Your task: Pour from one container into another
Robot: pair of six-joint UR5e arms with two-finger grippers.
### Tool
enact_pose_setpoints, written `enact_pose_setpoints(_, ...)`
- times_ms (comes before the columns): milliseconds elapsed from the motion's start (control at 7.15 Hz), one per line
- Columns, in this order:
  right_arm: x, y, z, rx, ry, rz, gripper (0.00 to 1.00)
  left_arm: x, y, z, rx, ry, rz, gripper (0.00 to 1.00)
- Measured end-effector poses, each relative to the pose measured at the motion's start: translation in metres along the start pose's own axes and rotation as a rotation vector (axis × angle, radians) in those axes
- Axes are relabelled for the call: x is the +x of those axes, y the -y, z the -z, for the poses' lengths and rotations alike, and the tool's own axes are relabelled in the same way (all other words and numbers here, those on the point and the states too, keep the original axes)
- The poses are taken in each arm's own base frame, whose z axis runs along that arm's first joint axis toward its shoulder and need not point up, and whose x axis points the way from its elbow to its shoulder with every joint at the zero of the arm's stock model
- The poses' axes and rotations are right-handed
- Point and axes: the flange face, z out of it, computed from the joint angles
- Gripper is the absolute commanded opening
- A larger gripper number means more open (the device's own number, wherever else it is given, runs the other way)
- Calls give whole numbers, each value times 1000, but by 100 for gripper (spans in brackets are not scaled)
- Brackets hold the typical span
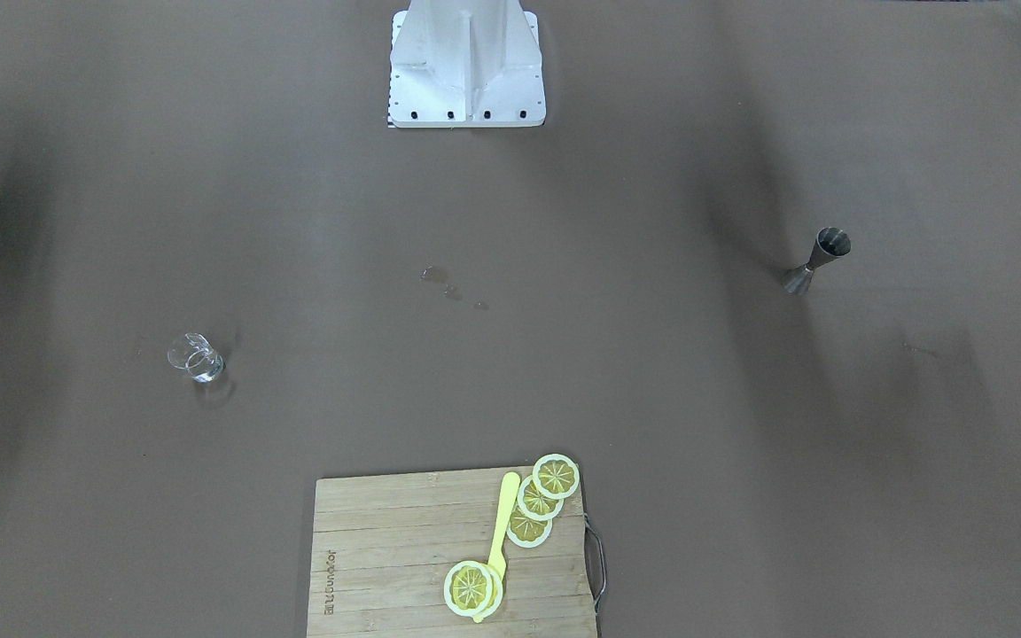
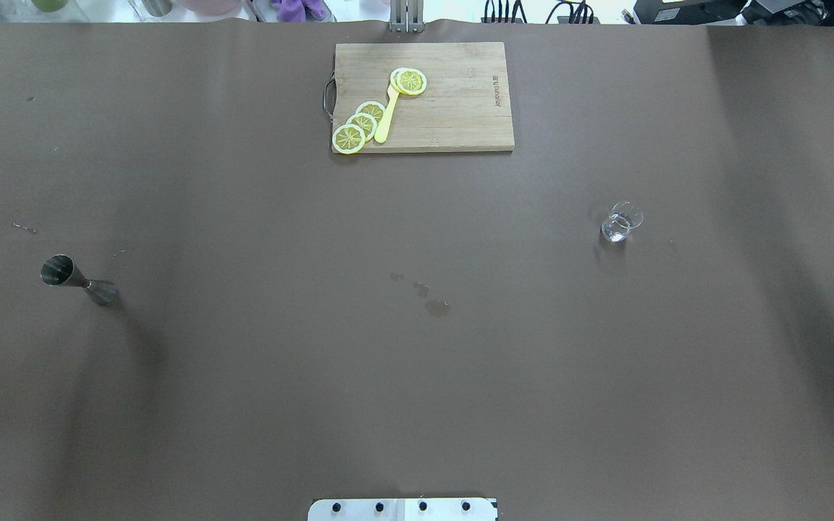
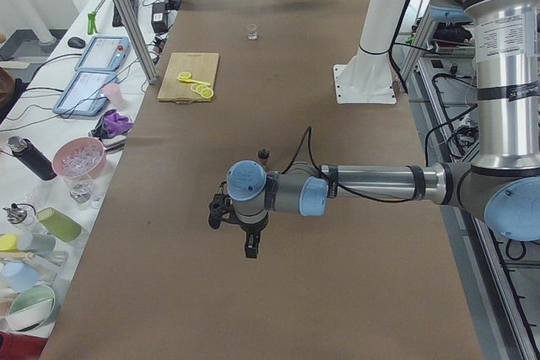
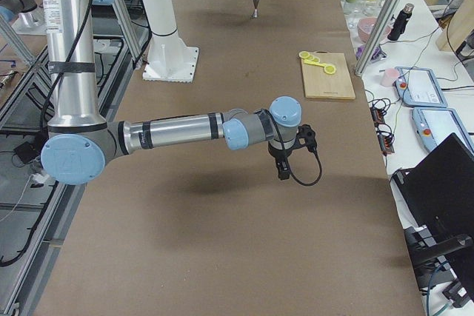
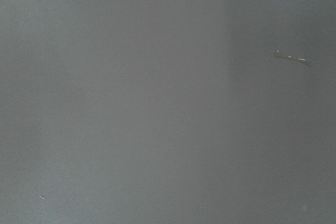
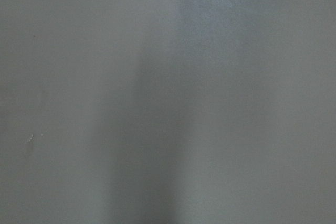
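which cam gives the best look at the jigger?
Overhead exterior: jigger largest, unobstructed, mouth visible. Front-facing shows it slightly smaller; exterior right, tiny and far; exterior left, cannot tell; wrist views, only table.

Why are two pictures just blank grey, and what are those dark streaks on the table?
Both wrist views: only bare table surface, dim and featureless. Overhead view: the streaks are soft, blurry shadows, one starting at the small steel double-cone jigger; the small clear glass glints.

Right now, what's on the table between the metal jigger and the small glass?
Mostly bare table: the overhead view shows only a few small dark stains between the jigger and the glass, slightly nearer the robot.
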Motion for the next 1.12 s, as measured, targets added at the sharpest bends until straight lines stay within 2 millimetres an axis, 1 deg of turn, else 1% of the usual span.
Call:
enact_pose_setpoints(140,-13,14,-2,4,5,30,100,5,5,4,10,-1,30,99)
enact_pose_setpoints(280,-28,27,-7,14,11,70,100,13,14,12,27,-4,80,99)
enact_pose_setpoints(420,-42,36,-12,35,10,122,100,22,20,20,44,-8,133,99)
enact_pose_setpoints(700,-69,45,-19,85,3,218,100,43,23,38,75,-25,269,99)
enact_pose_setpoints(980,-91,46,-22,150,23,318,100,73,24,51,86,-63,420,99)
enact_pose_setpoints(1120,-98,45,-25,183,36,364,100,90,20,56,84,-75,476,99)
